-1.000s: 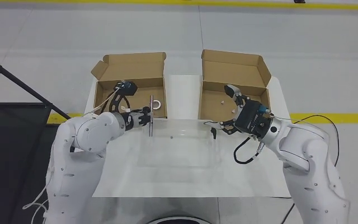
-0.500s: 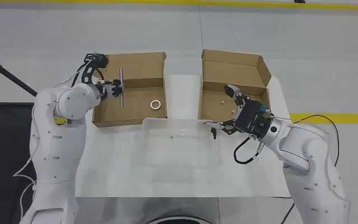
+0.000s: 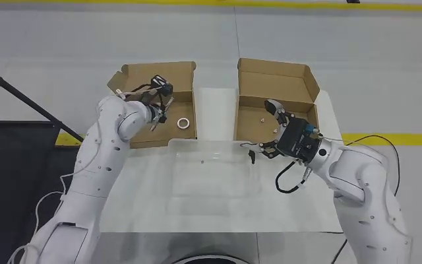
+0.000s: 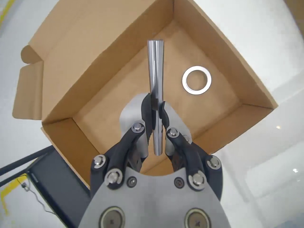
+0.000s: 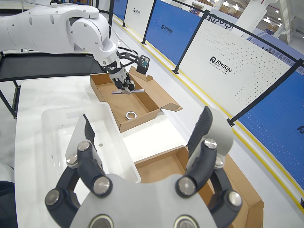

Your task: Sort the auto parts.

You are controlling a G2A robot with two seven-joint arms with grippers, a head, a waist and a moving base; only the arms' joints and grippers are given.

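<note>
My left gripper (image 4: pixel 155 106) is shut on a shiny metal rod (image 4: pixel 155 72) and holds it above the floor of the left cardboard box (image 4: pixel 95 60). A flat metal ring (image 4: pixel 196 79) lies on that box's floor beside the rod. From above, the left gripper (image 3: pixel 158 113) hangs over the box's middle, with the ring (image 3: pixel 183 123) to its right. My right gripper (image 5: pixel 145 115) stands open with nothing in it, over the gap between the clear bin (image 5: pixel 111 112) and the right cardboard box (image 5: pixel 171 160). The right wrist view also shows the rod (image 5: pixel 136 91) held level.
A clear plastic bin (image 3: pixel 211 168) sits mid-table, in front of both boxes. The right box (image 3: pixel 273 89) holds two small pale parts (image 3: pixel 262 120). Both boxes have raised flaps at the back. A black frame (image 3: pixel 30 105) stands off the table's left side.
The left arm carried the rod from the box's front right edge out to its far left, then back over the box's middle. The right arm has stayed still.
</note>
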